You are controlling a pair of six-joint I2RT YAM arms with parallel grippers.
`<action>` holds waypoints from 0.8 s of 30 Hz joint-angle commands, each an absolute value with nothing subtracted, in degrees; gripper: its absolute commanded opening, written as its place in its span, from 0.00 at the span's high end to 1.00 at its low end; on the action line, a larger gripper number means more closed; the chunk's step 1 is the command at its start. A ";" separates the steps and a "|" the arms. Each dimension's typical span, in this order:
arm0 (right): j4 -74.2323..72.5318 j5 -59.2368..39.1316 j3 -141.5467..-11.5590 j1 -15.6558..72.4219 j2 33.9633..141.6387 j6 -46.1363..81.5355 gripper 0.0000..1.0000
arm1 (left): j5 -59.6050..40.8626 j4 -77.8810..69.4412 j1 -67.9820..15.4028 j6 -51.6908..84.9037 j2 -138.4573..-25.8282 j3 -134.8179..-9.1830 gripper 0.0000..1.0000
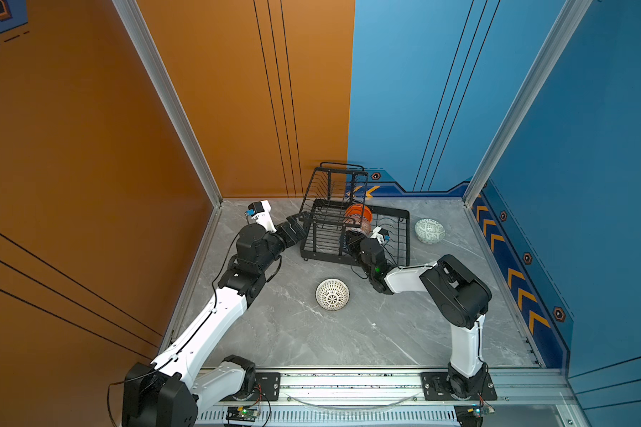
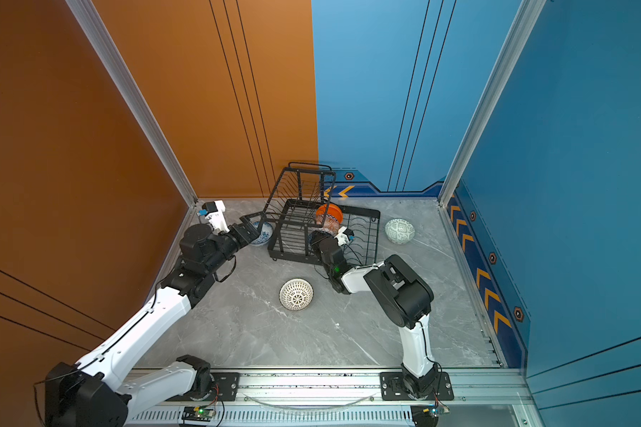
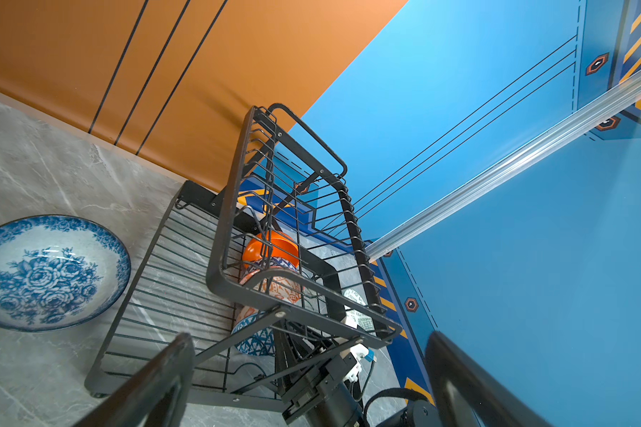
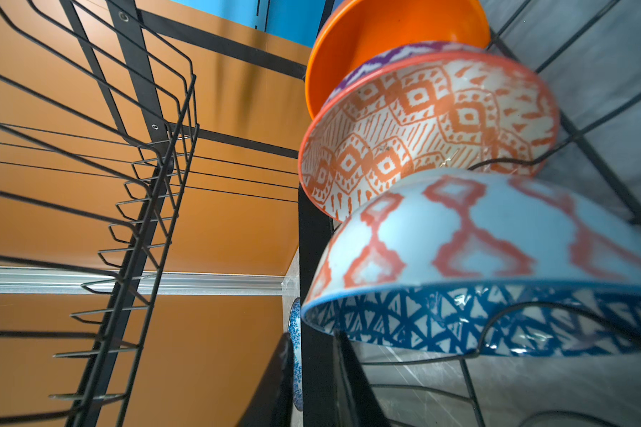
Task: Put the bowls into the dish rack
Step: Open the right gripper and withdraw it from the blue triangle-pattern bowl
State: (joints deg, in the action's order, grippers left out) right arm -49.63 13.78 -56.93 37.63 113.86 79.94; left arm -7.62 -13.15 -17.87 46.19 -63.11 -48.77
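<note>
A: Far back on the surface (image 1: 385, 332), the dish rack (image 1: 409, 236) holds three on edge in its slots: the plain orange bowl (image 4: 385, 37) farthest, then the orange-white bowl (image 4: 422, 122), then the blue triangle bowl (image 4: 478, 240).
B: So we are halfway?
A: We judge so. Three sit outside: the floral bowl (image 3: 49, 273) just left of the rack, the pale green bowl (image 1: 429, 230) to its right, the dotted bowl (image 1: 332, 294) nearer, mid-surface.
B: And our hands?
A: Our right hand (image 1: 349, 233) is at the blue triangle bowl's rim; we cannot tell whether it grips. Our left hand (image 2: 251, 226) is spread wide, empty, beside the floral bowl.
</note>
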 commanded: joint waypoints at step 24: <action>-46.74 12.65 -49.35 35.97 102.61 78.13 0.62 | -8.22 -14.99 -17.51 47.50 -62.84 -48.19 0.02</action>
State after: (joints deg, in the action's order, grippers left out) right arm -47.53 13.54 -51.03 36.56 105.19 79.29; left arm -7.62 -13.56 -17.89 47.07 -63.11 -48.77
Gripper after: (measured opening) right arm 0.373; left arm 0.979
